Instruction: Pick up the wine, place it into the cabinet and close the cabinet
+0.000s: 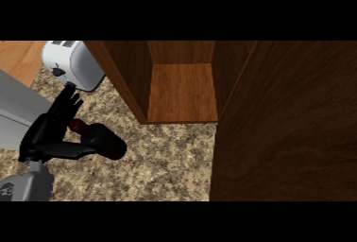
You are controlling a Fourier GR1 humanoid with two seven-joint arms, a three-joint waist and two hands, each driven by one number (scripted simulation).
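The speckled stone bench (pixel 160 160) carries a white toaster (pixel 73 64) at the far left, and next to it stands the open wooden cabinet (pixel 129 80), whose shelf (pixel 182 92) is bare. Its dark door (pixel 286 132) is swung out and fills the right side of the view. The left hand (pixel 49 137) is at the left, near the toaster, with the fingers (pixel 66 106) on one side of the dark wine bottle (pixel 105 142) and the thumb on the other, but it does not grip the bottle yet. The right hand does not show. I judge that the step in hand is to get the hand around the bottle and grasp it. To carry it to the shelf well afterwards, the hand should lift enough to pass the cabinet's front edge, move right and forward, keep away from the toaster, and set the bottle deep enough that the door can close.
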